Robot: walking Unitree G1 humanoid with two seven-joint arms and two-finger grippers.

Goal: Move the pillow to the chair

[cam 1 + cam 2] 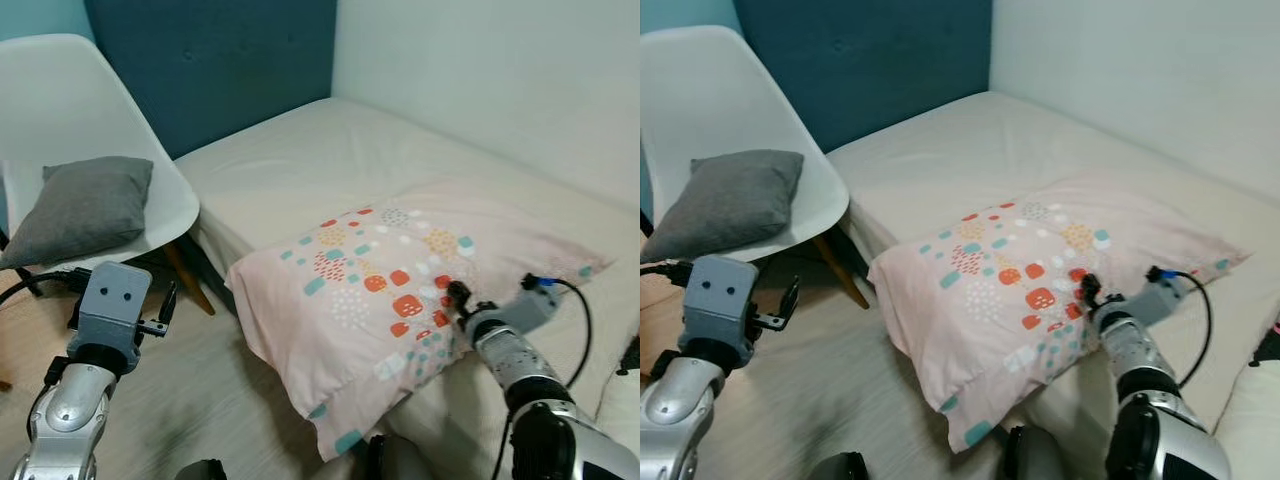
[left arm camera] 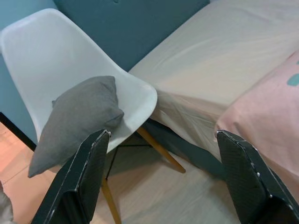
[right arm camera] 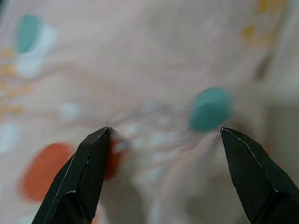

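**Left eye view first: right gripper on the pillow, grasp not closed**

Left eye view: we see the patterned pillow point(image 1: 400, 300) on the bed point(image 1: 330, 160), its near corner hanging over the bed edge. The right gripper point(image 1: 458, 297) sits at the pillow's right-hand side, forearm reaching forward and low, wrist cable looped behind. The left gripper point(image 1: 168, 300) is held up beside the white chair point(image 1: 60, 100), away from the pillow.

Right eye view: same layout. A grey cushion point(image 1: 735, 200) already occupies the chair seat. Risk, in our judgement: the pillow lands on it and slides off.

Left wrist view: fingers point(image 2: 84, 177) wide apart, holding nothing, aimed at the chair and bed edge.

Right wrist view: fingers point(image 3: 88, 172) spread wide with pillow fabric right in front, nothing pinched yet. We expect a one-sided pinch on loose fabric could slip, or the pillow sags and drags on the floor point(image 1: 200, 400) during the carry.
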